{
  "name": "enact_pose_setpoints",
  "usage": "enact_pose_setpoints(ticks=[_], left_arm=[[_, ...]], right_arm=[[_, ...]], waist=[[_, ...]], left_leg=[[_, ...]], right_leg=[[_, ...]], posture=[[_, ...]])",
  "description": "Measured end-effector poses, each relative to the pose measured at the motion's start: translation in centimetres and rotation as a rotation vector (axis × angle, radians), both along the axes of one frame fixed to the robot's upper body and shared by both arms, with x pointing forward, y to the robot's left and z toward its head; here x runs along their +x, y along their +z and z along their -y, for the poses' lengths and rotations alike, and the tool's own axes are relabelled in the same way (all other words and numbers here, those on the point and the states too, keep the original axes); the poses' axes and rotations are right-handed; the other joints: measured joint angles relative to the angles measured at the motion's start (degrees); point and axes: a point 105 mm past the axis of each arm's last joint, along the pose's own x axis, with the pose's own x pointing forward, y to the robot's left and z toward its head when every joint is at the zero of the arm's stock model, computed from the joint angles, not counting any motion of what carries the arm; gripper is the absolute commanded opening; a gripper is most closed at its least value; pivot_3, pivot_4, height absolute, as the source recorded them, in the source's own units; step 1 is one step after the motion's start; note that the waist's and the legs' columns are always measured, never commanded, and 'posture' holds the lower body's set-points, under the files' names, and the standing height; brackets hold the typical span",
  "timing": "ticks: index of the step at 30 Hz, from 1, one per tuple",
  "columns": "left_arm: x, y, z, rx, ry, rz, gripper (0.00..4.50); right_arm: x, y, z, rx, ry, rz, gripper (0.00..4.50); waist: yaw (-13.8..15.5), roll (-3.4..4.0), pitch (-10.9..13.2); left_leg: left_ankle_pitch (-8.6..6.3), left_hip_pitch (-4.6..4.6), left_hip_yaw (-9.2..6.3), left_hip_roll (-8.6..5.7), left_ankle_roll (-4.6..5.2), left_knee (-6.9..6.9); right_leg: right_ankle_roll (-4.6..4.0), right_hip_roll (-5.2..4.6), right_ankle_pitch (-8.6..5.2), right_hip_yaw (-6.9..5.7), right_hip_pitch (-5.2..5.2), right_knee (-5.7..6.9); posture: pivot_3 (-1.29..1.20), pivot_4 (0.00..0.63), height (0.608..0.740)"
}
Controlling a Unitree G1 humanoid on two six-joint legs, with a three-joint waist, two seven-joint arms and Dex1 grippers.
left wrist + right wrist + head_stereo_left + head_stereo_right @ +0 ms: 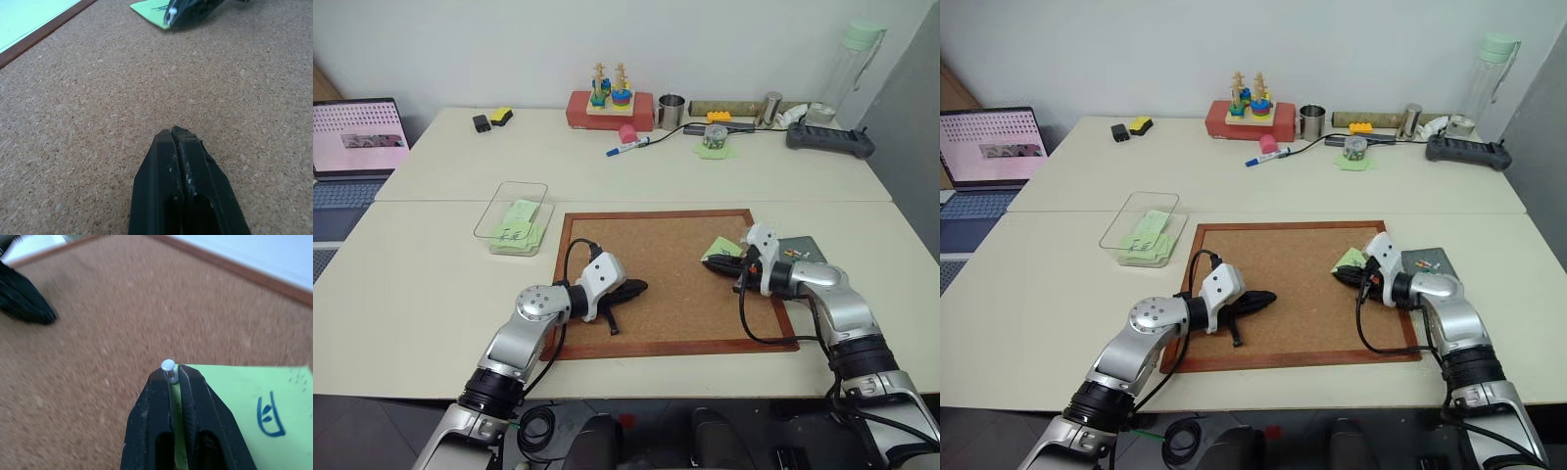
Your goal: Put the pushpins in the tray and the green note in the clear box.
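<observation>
Currently my right hand [171,374] pinches a white pushpin [168,366] above the green note [254,416] on the corkboard [656,245]; my left hand [177,134] rests shut. Next: carry it to the grey tray [1435,262].

We see the left gripper [177,133], two black tapered fingers on a silver arm, pointing forward and toward our right with its fingers pressed together on nothing. The right gripper [172,372], angled toward our left and slightly downward, pinches a small white-headed pushpin [168,366] between its fingertips.
</observation>
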Motion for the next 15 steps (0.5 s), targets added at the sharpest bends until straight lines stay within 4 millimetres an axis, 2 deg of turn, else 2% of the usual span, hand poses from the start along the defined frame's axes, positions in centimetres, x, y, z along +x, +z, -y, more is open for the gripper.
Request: enact_pose_setpoints(ticks=[3,6,10,12,15], left_arm=[[0.1,0.0,0.1,-0.007,0.008,-0.008,0.0],[0.2,0.0,0.1,-0.022,0.021,-0.024,0.0],[1.0,1.2,-0.5,-0.139,0.093,-0.148,0.59],[1.3,3.2,-1.0,-0.214,0.105,-0.183,1.02],[1.1,6.2,-1.0,-0.323,0.067,-0.245,1.51]], right_arm=[[-0.2,1.6,0.1,-0.003,0.015,0.041,0.05],[-0.5,2.4,0.0,0.002,0.039,0.055,0.05],[-1.6,3.9,-0.5,-0.05,0.111,0.118,0.0],[-2.2,4.7,-0.7,-0.093,0.155,0.158,0.0],[-3.4,4.8,-1.9,-0.17,0.255,0.21,0.0]], waist=[[0.0,0.0,0.0],[0.01,0.0,0.0],[-0.02,-0.04,0.04],[-0.04,-0.06,0.06],[-0.12,-0.06,0.06]], left_leg=[[0.0,0.0,0.0,-0.01,0.0,0.0],[0.0,0.0,0.0,0.0,0.0,0.01],[0.0,-0.09,-0.05,0.0,0.0,0.02],[0.0,-0.12,-0.11,0.01,0.0,0.01],[0.0,-0.1,-0.12,0.01,-0.01,0.01]], right_leg=[[0.0,-0.01,0.0,0.01,0.0,-0.01],[0.01,0.0,0.0,0.0,0.02,-0.01],[0.03,0.0,-0.01,-0.06,-0.04,0.0],[0.03,0.01,-0.02,-0.11,-0.06,0.0],[0.13,0.01,-0.08,-0.13,-0.05,0.0]], posture=[[0.0,0.15,0.74],[0.0,0.15,0.74],[0.0,0.15,0.74],[0.0,0.15,0.74],[0.0,0.15,0.74]])
